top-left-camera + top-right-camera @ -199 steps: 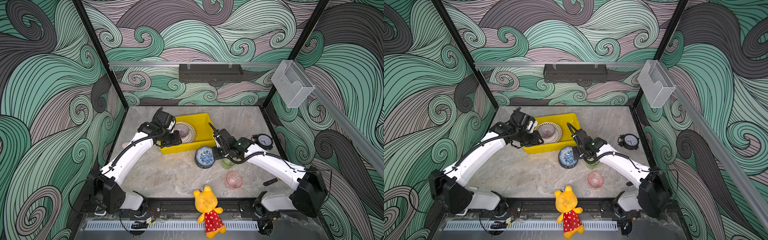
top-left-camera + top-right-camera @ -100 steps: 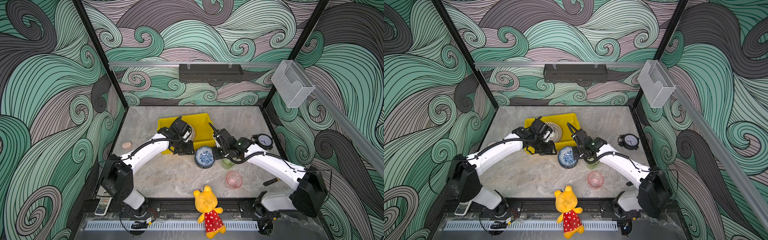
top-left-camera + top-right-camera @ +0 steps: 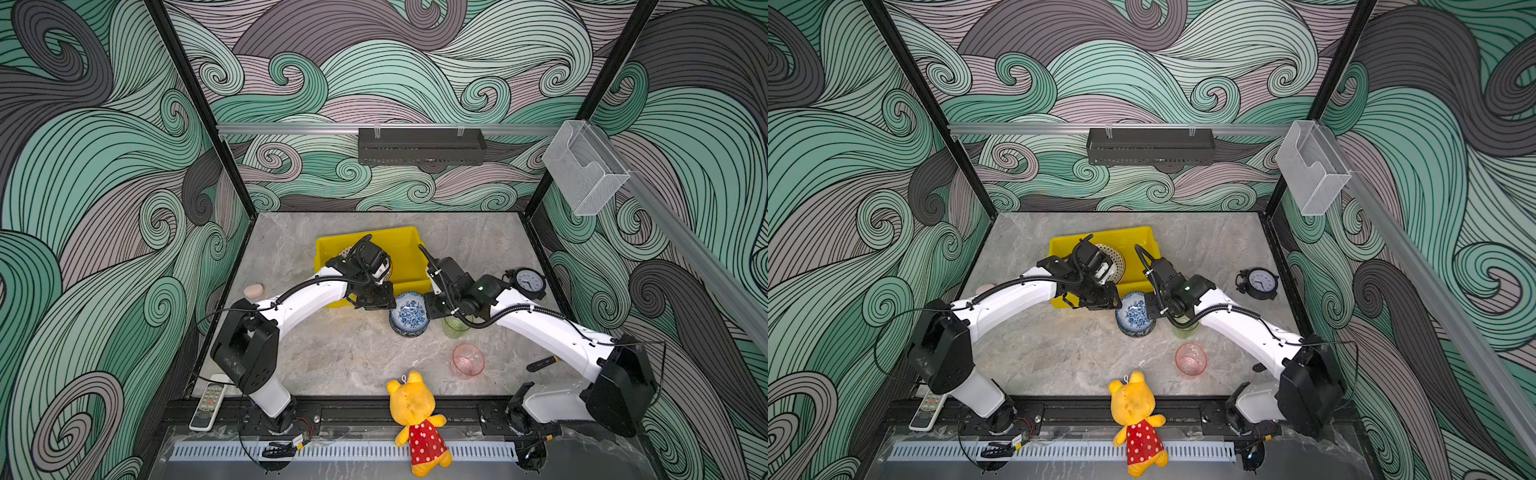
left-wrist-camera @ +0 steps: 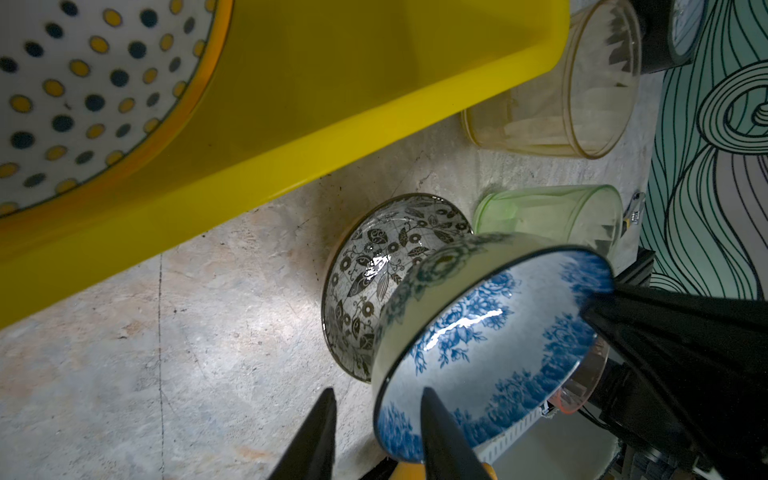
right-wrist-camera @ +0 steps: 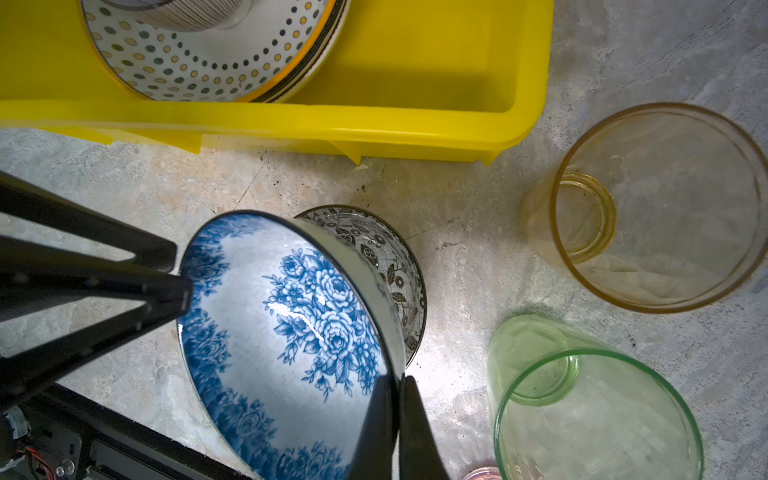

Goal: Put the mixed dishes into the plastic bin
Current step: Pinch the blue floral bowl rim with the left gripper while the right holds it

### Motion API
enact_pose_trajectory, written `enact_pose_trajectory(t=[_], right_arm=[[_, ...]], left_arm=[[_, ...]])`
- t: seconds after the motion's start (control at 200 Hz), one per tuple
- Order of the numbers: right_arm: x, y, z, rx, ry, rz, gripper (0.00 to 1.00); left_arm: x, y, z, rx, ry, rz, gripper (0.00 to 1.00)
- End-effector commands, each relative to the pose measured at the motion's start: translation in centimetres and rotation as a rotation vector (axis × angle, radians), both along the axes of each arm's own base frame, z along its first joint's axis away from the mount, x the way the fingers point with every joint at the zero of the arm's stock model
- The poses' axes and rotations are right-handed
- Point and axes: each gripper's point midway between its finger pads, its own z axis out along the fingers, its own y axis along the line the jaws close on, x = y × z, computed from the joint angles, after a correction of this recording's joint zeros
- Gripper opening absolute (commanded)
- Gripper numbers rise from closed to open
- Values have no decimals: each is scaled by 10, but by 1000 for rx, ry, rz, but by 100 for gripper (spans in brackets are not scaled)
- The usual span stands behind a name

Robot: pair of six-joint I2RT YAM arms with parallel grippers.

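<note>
In both top views, the blue floral bowl [image 3: 409, 314] [image 3: 1136, 313] is just outside the yellow bin [image 3: 405, 253]. Left wrist: left hand [image 4: 377, 392] parted, straddling its rim. Right wrist: right hand [image 5: 395, 380] pinches the rim, bowl tilted over the leafy bowl [image 5: 374, 237].

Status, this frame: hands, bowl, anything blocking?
Right hand shut on blue floral bowl rim. Left hand open, straddling opposite rim. Bowl tilted over leafy bowl.

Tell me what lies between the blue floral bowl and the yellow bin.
The black-white leafy bowl, then bare table; both wrist views show it.
</note>
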Motion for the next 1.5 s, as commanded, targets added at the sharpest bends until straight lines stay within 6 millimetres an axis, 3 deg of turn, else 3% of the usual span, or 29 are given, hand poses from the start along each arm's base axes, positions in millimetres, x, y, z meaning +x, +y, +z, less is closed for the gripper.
enact_pose_trajectory(t=[0.0,0.52,0.791,0.976,1.091,1.496], right_arm=[[8,8,22,73,-53,-18,0],[9,10,23,79,-52,-23,0],[9,11,22,83,-46,-22,0],[6,13,19,80,-15,-14,30],[6,12,21,80,-27,-11,39],[7,3,39,89,-108,-15,48]], left_arm=[[-1,-8,-6,2,11,-5,37],[2,-13,-17,38,17,7,21],[8,-6,-10,71,-21,21,9],[12,-4,-3,82,-45,32,1],[14,-1,1,101,-60,38,1],[19,18,15,198,-96,59,0]])
